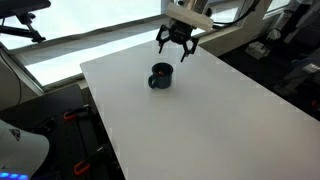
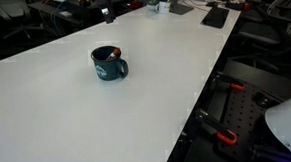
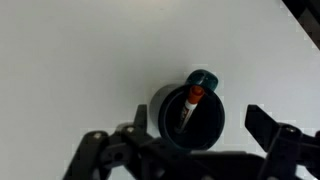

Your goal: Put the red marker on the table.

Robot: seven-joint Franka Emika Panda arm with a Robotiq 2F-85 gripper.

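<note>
Fingers (image 3: 283, 143) hang spread above the mug (image 3: 210, 122), poised to take the marker (image 3: 194, 97) leaning inside, tip toward twelve o'clock; the bench (image 3: 80, 60) awaits it.

The lower end of the red marker (image 3: 195, 97) is lost in the dark inside of the mug (image 3: 168, 112), and the blurred gripper (image 3: 197, 122) is cut off by the wrist view's near edge.

Red marker (image 3: 192, 103) leans inside the mug (image 3: 165, 115) (on white table (image 3: 70, 60)).
</note>
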